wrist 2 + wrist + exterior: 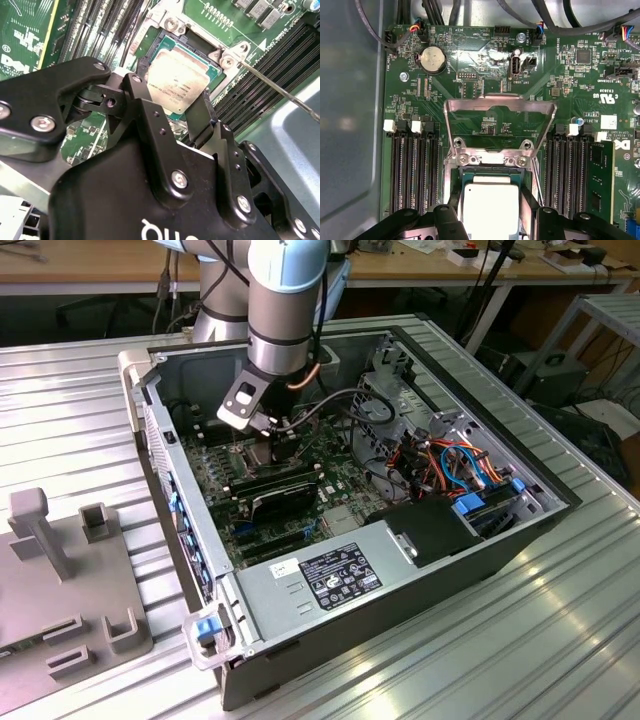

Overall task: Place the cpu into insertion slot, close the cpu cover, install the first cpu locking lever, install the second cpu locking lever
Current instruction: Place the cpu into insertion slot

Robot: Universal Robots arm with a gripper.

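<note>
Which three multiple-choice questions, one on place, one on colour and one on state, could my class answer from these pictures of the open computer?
1. Where is the cpu? A on the table; B between the gripper's fingers at the insertion slot; C on the power supply.
2. The circuit board is: A green; B red; C white.
3. The cpu cover is: A shut; B missing; C swung open.
Answers: B, fingers flank it in both wrist views; A, green surrounds the slot; C, its frame lies clear of the slot.
</note>
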